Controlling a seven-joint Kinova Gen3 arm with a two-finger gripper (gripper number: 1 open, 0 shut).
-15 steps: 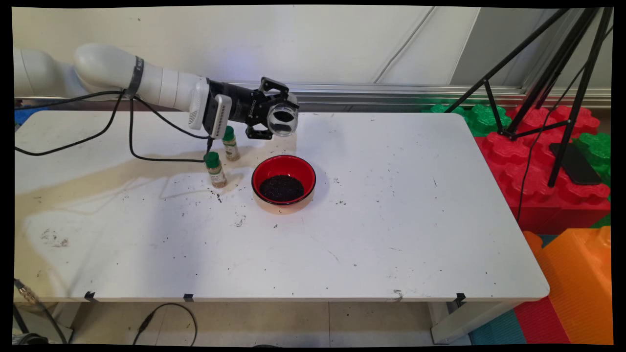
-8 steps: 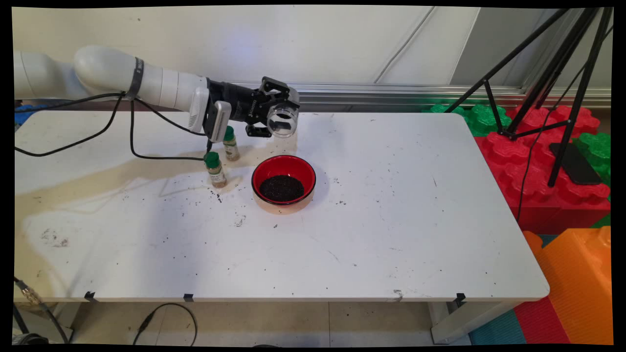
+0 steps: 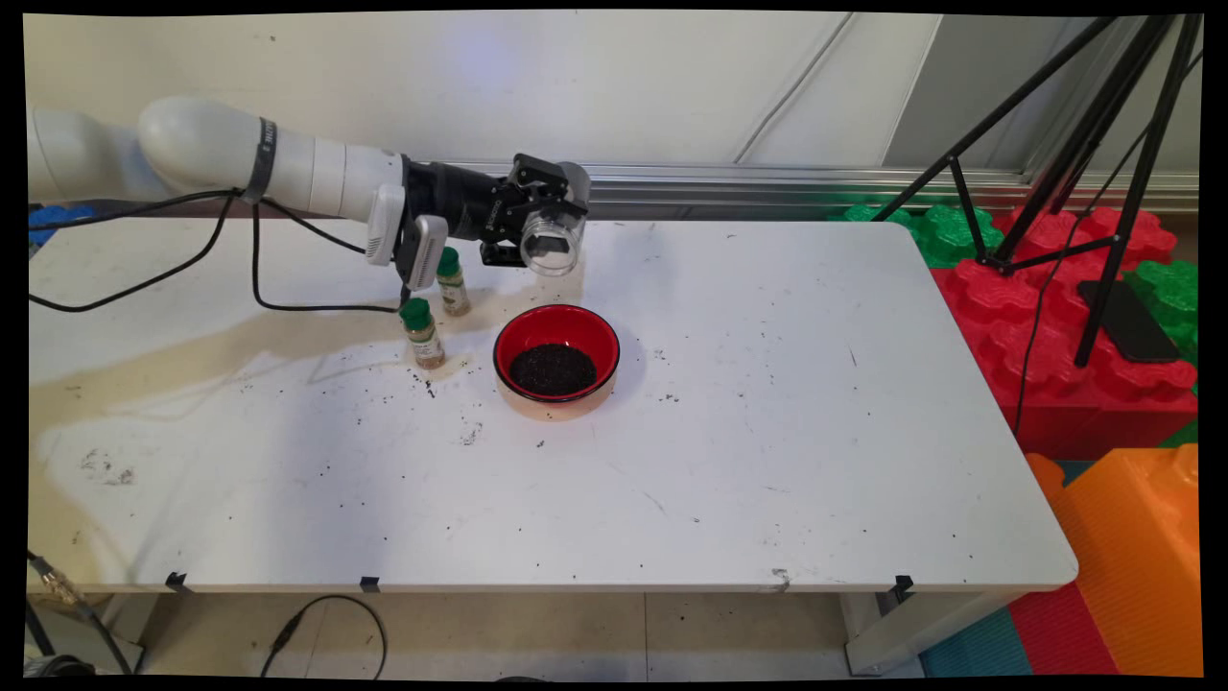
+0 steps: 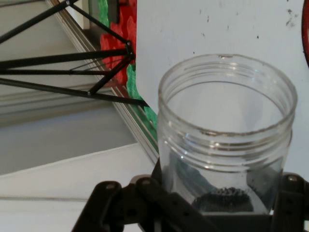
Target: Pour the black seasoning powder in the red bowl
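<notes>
My gripper (image 3: pixel 542 230) is shut on a clear plastic jar (image 3: pixel 553 240), held on its side above the table's far part, its open mouth facing the camera. In the hand view the jar (image 4: pixel 224 135) stands right of centre, nearly empty, with a small patch of dark grains near its bottom. A red bowl (image 3: pixel 556 353) with dark grains inside sits on the table below and in front of the jar. Two small green-capped spice bottles (image 3: pixel 421 333) (image 3: pixel 451 280) stand left of the bowl, under my wrist.
Dark crumbs are scattered on the white table (image 3: pixel 767 432) around the bowl and bottles. A black tripod (image 3: pixel 1084 144) and red, green and orange foam blocks (image 3: pixel 1084 317) stand off the table's right side. Black cables (image 3: pixel 259 278) hang from the arm over the table's left.
The gripper has turned the jar slightly; the dark patch seen inside the jar's mouth a second ago no longer shows.
</notes>
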